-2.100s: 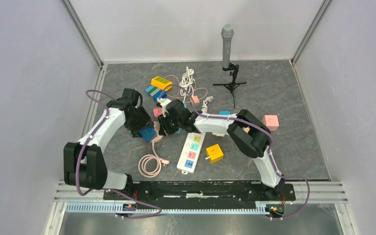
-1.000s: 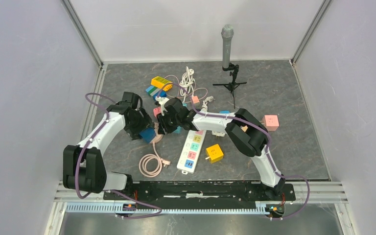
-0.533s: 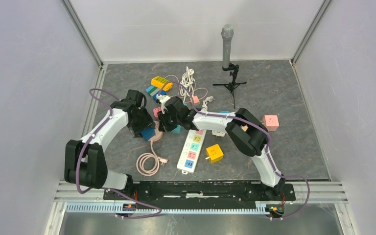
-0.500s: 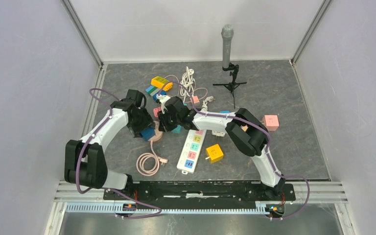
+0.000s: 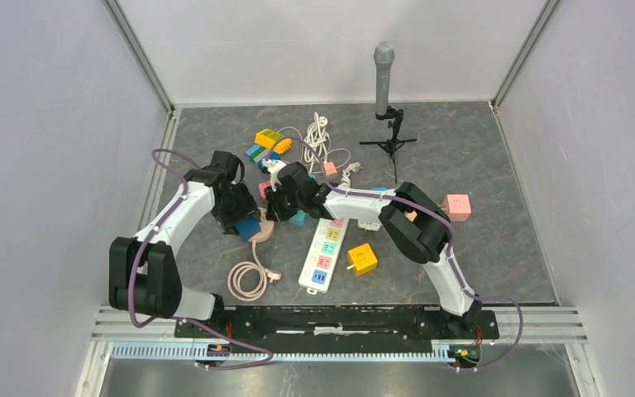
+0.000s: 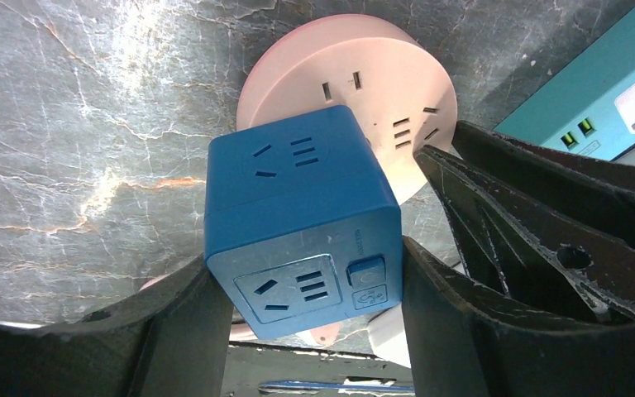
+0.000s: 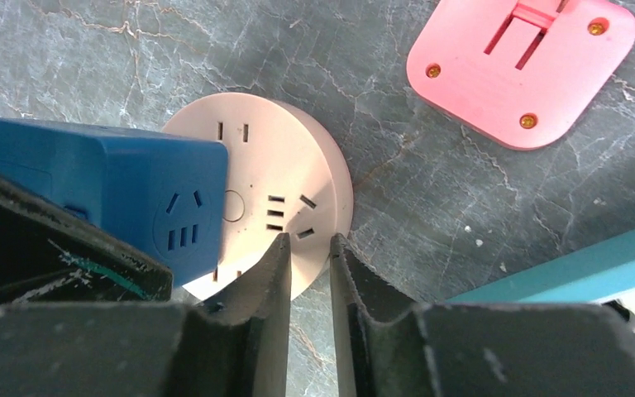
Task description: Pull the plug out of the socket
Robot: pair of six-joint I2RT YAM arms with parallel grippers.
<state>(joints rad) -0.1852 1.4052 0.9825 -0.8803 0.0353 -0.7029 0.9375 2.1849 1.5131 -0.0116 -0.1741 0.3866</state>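
Observation:
The plug is a blue cube adapter [image 6: 298,223] [image 5: 248,227], seated on the round pink socket [image 6: 380,91] [image 7: 285,165] that lies on the grey tabletop. My left gripper [image 6: 310,277] [image 5: 242,217] is shut on the cube, one finger against each side. My right gripper [image 7: 308,241] [image 5: 274,208] comes in from the right, slightly open with nothing between its fingers, its tips over the near edge of the pink disc. In the right wrist view the cube [image 7: 116,182] covers the disc's left part.
A pink square adapter [image 7: 521,58] and a teal power strip [image 6: 603,83] lie close by. A white power strip [image 5: 324,252], yellow cube [image 5: 362,258], pink cube [image 5: 458,206], coiled pink cable [image 5: 250,279], coloured blocks [image 5: 269,142], white cable [image 5: 318,132] and microphone stand [image 5: 383,78] surround the spot.
My right gripper's fingers have moved closer together over the disc. The left arm with the cube has barely moved, and the coiled pink cable has slid a little left.

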